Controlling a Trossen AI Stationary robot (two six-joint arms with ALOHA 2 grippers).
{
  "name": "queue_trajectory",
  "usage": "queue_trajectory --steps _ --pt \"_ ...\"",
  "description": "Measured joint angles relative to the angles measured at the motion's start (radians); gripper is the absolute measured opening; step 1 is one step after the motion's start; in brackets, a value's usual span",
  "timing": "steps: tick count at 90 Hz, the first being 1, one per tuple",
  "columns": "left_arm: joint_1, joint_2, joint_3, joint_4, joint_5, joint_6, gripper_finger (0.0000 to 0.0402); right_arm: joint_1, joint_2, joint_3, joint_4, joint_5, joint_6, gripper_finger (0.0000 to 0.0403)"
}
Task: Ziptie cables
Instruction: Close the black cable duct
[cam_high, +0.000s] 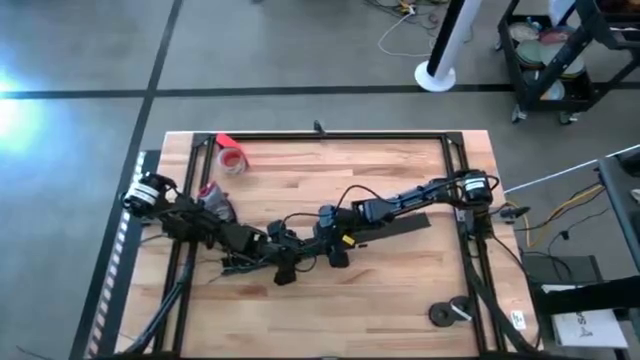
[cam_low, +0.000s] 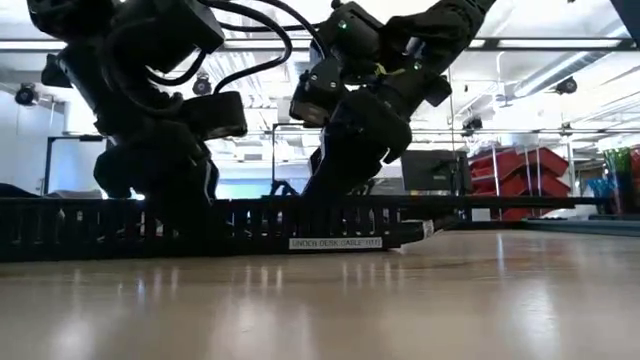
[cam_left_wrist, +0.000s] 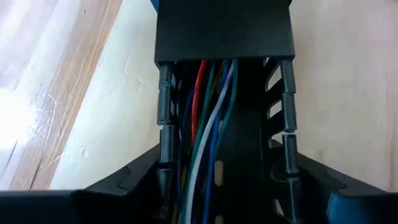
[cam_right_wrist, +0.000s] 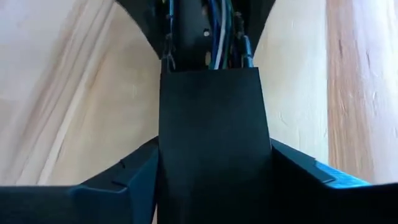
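Observation:
A long black slotted cable duct (cam_low: 200, 225) lies on the wooden table. Inside it run the cables (cam_left_wrist: 208, 124), a bundle of red, green, blue and white wires. A flat black cover (cam_left_wrist: 224, 31) caps the duct just beyond the bare stretch. My left gripper (cam_left_wrist: 227, 165) and my right gripper (cam_right_wrist: 214, 149) meet nose to nose at the table's middle (cam_high: 310, 255), each shut on the duct. In the right wrist view the cables (cam_right_wrist: 217, 31) show beyond the covered part. The ziptie does not show in any view. My left gripper has the open stretch of the duct between its two fingers, one against each slotted side wall (cam_left_wrist: 163, 155). The fingers lie along the duct, slanting down from the table's left. The duct rests on the table. My right gripper pinches the covered stretch of the duct by its two long sides (cam_right_wrist: 168, 162), one finger on each. The fingers lie along the duct and come from the table's right. The cover hides the wires under it here.
A red tape roll (cam_high: 232, 158) lies far left and a flat black strip (cam_high: 405, 228) lies under the right arm. Two dark discs (cam_high: 450, 312) sit near the right front corner. Black frame rails (cam_high: 330, 134) border the table.

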Motion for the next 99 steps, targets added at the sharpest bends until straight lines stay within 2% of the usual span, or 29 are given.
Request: queue_trajectory --steps 29,42,67,79,99 --pt "0.000 0.000 -0.004 0.018 -0.006 0.010 0.0230 0.016 -0.006 0.002 -0.030 -0.013 -0.065 0.0217" --pt "0.000 0.000 -0.003 0.020 -0.009 0.017 0.0226 0.020 -0.008 0.002 -0.052 -0.019 -0.084 0.0232" --pt "0.001 0.000 -0.011 0.091 -0.021 0.041 0.0230 0.025 -0.009 -0.005 -0.011 0.028 0.008 0.0216" --pt "0.002 0.001 -0.011 0.115 -0.023 0.047 0.0226 0.030 -0.008 -0.006 0.012 0.078 0.034 0.0223" --pt "0.002 0.002 -0.011 0.136 -0.025 0.066 0.0229 0.032 -0.008 -0.006 0.012 0.074 0.032 0.0225"
